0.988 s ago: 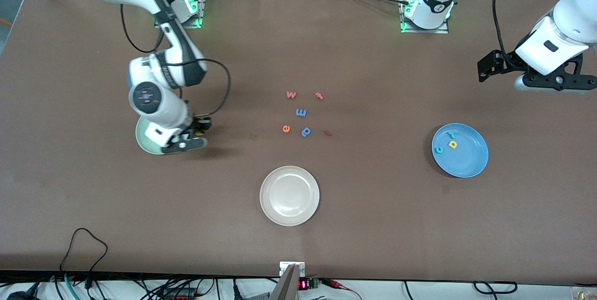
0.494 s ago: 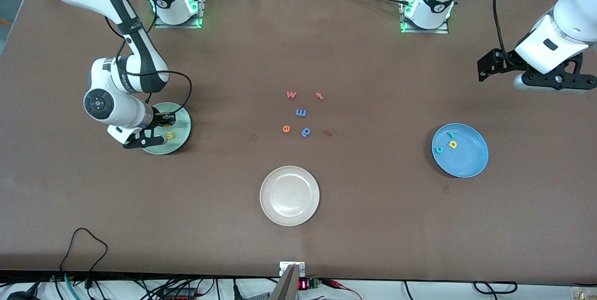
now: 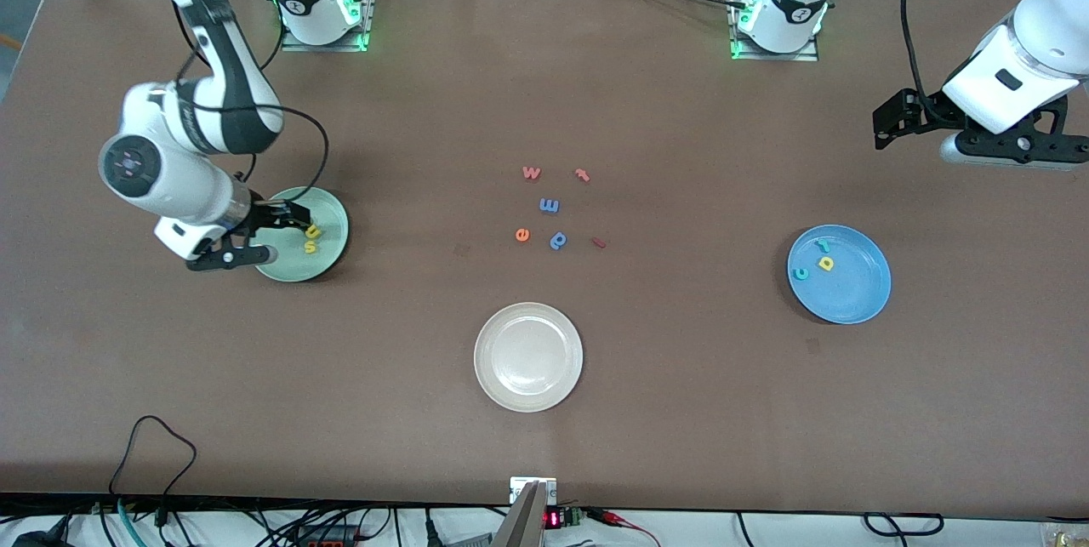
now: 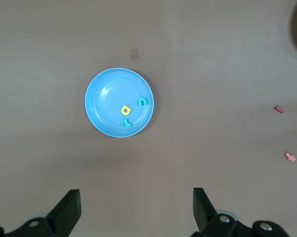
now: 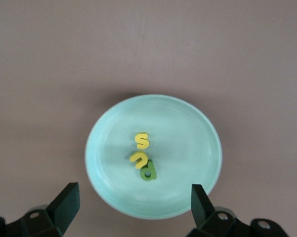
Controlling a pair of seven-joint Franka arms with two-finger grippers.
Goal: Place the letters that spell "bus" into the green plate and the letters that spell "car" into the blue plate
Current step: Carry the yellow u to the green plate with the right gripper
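The green plate [image 3: 332, 245] [image 5: 188, 143] lies at the right arm's end of the table. In it lie a yellow "s" [image 5: 142, 140] [image 3: 310, 248], a yellow "u" [image 5: 137, 159] [image 3: 312, 231] and a green "b" [image 5: 148, 172], close together. My right gripper [image 5: 133, 202] [image 3: 285, 215] hangs open over the plate's edge, with nothing between its fingers. The blue plate [image 3: 859, 283] [image 4: 106, 103] holds a teal "c" [image 4: 142, 101], a yellow "a" [image 4: 126, 110] and a teal "r" [image 4: 127, 122]. My left gripper [image 4: 136, 207] [image 3: 889, 122] waits open and high at the left arm's end of the table.
A cream-white plate [image 3: 528, 357] sits mid-table, nearer the front camera. Loose letters lie in the middle: a red "w" [image 3: 531, 173], a red "t" [image 3: 583, 175], a blue "m" [image 3: 550, 206], an orange "e" [image 3: 522, 234], a blue "p" [image 3: 558, 239] and a small red piece [image 3: 599, 242].
My right gripper has opened and pulled back from over the green plate toward the right arm's end of the table, uncovering the letters. The left arm has barely moved.
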